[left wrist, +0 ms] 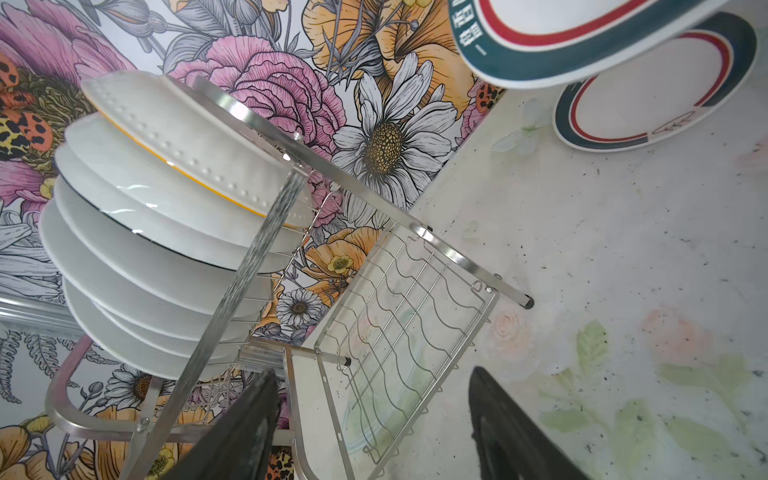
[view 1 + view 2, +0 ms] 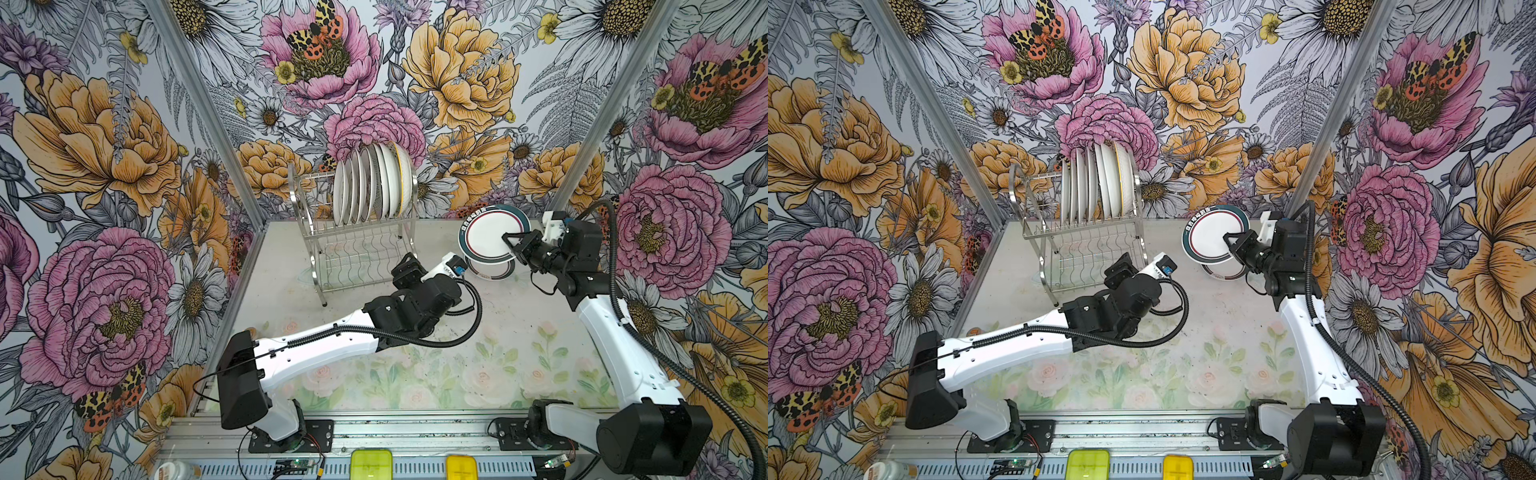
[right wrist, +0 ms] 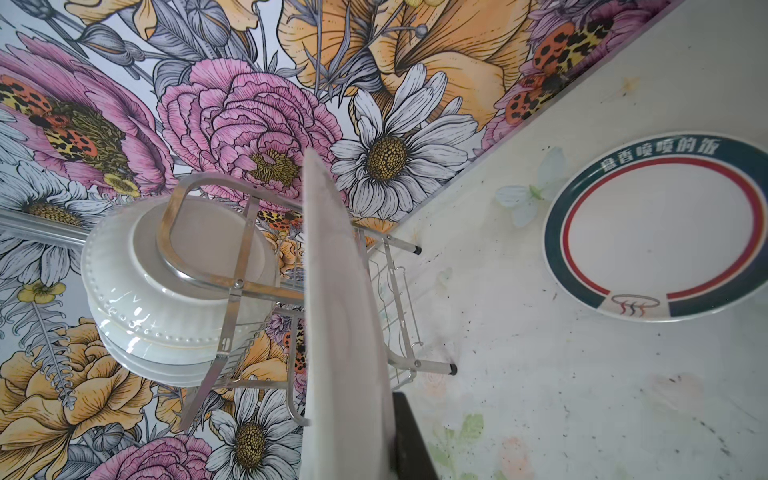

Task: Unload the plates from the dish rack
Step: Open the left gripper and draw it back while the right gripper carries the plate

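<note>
At the back of the table (image 2: 519, 332), the dish rack (image 2: 357, 249) held a tight row of plates (image 2: 374, 187) on edge in its upper tier. I counted seven, though they stood too close for me to be sure. One had a yellow edge, another a dark one. The lower shelf was bare.

To the right of the rack and clear of it, one teal-rimmed plate (image 2: 494, 271) lay flat on the table, so I judged that one unloaded. My right claw (image 2: 515, 243) was clamped on the rim of a second teal-rimmed plate (image 2: 484, 237), tilted in the air well above the flat one. My left claw (image 2: 409, 266) hung near the rack's front right leg, jaws wide apart and nothing between them.

I reckoned the job barely begun: one plate down, one in hand and not yet set down, and the whole row left to pull.

In the right wrist view, white characters on the flat plate's teal band read 最香喷喷的饭, with a small steaming-bowl emblem opposite them. The held plate bore similar characters, too small or cut off to read. I saw no brand on the rack.
</note>
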Available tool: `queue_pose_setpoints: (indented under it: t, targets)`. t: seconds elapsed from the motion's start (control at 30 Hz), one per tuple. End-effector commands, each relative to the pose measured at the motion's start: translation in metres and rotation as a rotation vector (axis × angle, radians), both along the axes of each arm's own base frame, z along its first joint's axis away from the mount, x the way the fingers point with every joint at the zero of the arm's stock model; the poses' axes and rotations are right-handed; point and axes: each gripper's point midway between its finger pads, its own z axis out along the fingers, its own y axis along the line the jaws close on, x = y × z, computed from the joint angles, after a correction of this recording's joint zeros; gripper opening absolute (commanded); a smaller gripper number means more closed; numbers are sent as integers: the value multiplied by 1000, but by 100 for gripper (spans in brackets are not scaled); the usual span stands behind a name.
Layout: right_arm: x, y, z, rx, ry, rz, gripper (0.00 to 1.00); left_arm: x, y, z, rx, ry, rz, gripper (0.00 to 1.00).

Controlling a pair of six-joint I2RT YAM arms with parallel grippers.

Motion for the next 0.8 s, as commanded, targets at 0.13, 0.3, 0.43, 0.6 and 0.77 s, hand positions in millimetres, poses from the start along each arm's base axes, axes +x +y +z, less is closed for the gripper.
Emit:
queue_pose_setpoints:
  t: [0.13,0.3,0.43,0.6,0.77]
  targets:
    - [6,-39,8,-51,-42,-136,0,-3,41,5,-242,59,18,79]
    - [17,-66,-25,-76,41,-243,0,1,73,5,-384,97,49,81]
    - [27,-88,-56,-106,120,-330,0,5,92,0,-469,135,71,86]
    - [39,-106,-86,-126,199,-394,0,11,103,-9,-515,169,84,87]
    - [51,-113,-103,-117,242,-422,0,16,112,-11,-549,185,103,89]
